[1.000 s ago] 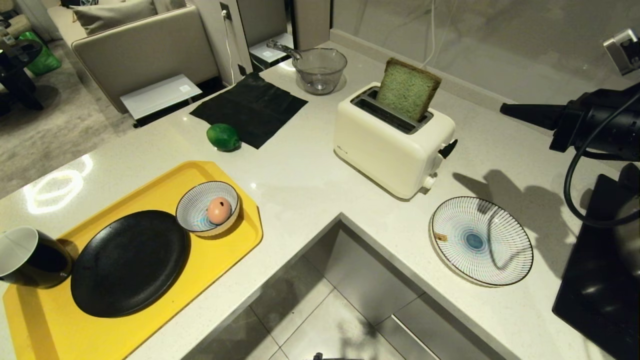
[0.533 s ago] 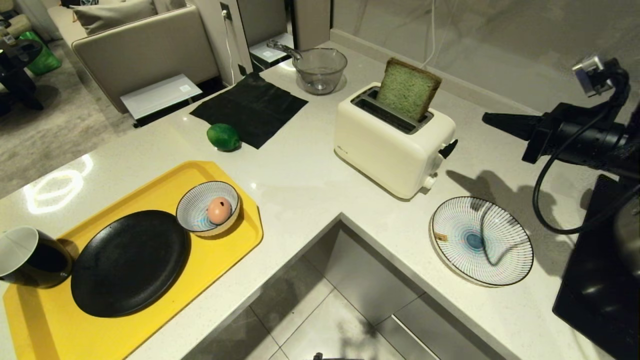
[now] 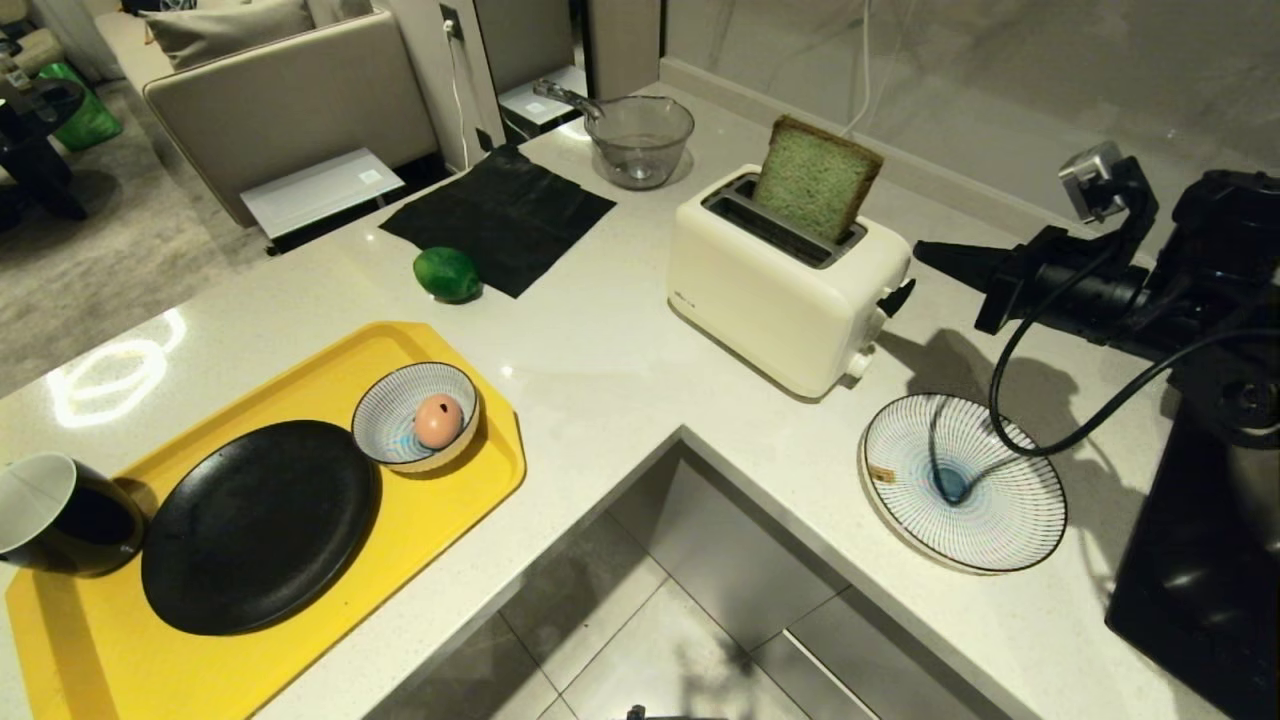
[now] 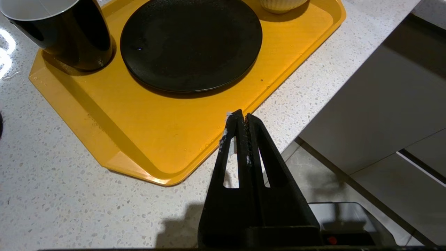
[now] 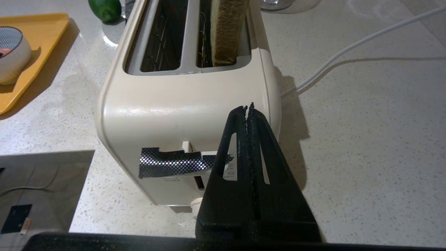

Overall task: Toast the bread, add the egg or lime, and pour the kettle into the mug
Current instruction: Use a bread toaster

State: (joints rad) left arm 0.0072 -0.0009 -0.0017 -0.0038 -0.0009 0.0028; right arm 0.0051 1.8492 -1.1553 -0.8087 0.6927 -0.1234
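The pale speckled surface [image 3: 600, 350] carried one cream toaster [image 3: 790, 285] with one slice of bread [image 3: 815, 180] upright in its far slot. One lime [image 3: 446, 274] lay at ten o'clock from it, and one mug [image 3: 60, 515] stood on the yellow tray [image 3: 300, 650]. The right pincer [image 3: 925, 255], pressed together, hung at the toaster's three o'clock near its lever; the left pincer [image 4: 242, 116], also pressed together, hung over the tray's edge.

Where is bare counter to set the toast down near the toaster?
Bare counter lies between the yellow tray, the lime and the toaster. The striped plate is empty. It is crowded at the toaster's lever end, where the right gripper hangs, jaws shut.
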